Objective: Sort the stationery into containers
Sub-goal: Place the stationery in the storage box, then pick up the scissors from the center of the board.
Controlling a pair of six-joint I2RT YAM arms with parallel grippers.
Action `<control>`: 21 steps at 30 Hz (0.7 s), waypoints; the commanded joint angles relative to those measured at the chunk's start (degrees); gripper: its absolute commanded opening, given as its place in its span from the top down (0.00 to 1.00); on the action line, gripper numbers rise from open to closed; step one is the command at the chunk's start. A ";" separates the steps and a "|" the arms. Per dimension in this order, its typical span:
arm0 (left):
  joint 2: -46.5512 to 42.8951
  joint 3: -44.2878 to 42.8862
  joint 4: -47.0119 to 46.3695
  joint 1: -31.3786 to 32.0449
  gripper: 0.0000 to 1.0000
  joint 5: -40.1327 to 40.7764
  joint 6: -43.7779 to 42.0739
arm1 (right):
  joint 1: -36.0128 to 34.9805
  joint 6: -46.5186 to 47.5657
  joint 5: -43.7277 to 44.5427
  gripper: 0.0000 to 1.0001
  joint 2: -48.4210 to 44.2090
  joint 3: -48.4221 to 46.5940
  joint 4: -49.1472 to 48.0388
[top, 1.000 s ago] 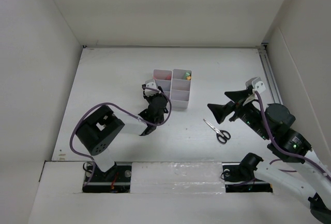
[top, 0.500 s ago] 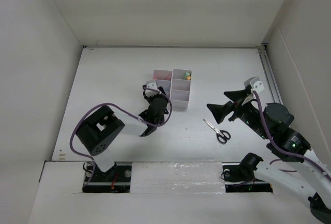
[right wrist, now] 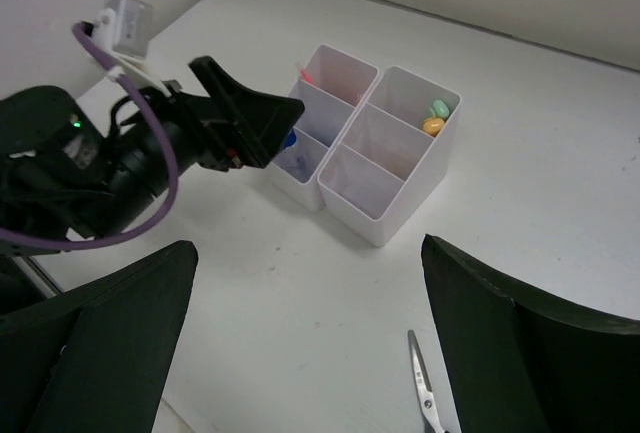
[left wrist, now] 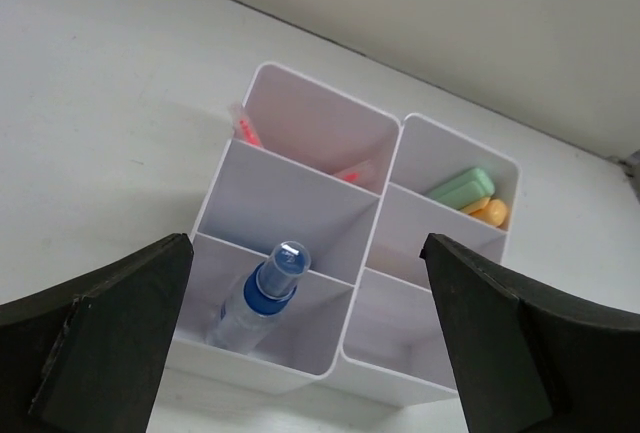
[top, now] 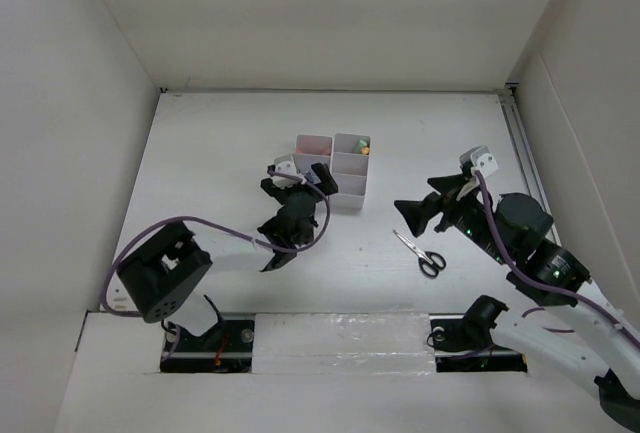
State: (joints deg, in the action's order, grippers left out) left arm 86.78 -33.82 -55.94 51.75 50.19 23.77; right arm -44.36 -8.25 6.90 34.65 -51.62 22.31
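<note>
Left wrist view: my left gripper (left wrist: pixel 315 348) hangs wide open and empty, tilted down over the white plastic six-compartment organizer (left wrist: pixel 300 208). The clear blue-capped bottle (left wrist: pixel 262 293) leans in its near-left compartment, sorted, I judge. Black-handled scissors (top: pixel 420 252) lie flat on the table (top: pixel 220 153), well apart from it. Right gripper (top: pixel 427 203) hovers near them, spread and empty, presumably poised for that pickup.
</note>
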 commanded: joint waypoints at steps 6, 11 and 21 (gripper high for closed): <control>-9.61 -3.16 10.56 1.69 0.00 5.17 2.94 | -0.64 -6.93 8.64 0.00 1.73 0.37 -0.43; -18.20 -8.27 36.19 1.69 0.00 7.64 15.59 | 0.41 -19.41 12.80 0.00 6.74 2.57 7.21; -28.68 -11.88 67.27 1.69 0.00 7.20 35.47 | 0.94 -47.18 23.07 0.00 1.66 9.25 24.96</control>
State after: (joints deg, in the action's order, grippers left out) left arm 59.35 -44.53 -1.23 53.25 56.62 52.31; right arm -43.86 -42.28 23.33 40.34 -42.00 39.31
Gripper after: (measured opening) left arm 0.997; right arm 0.999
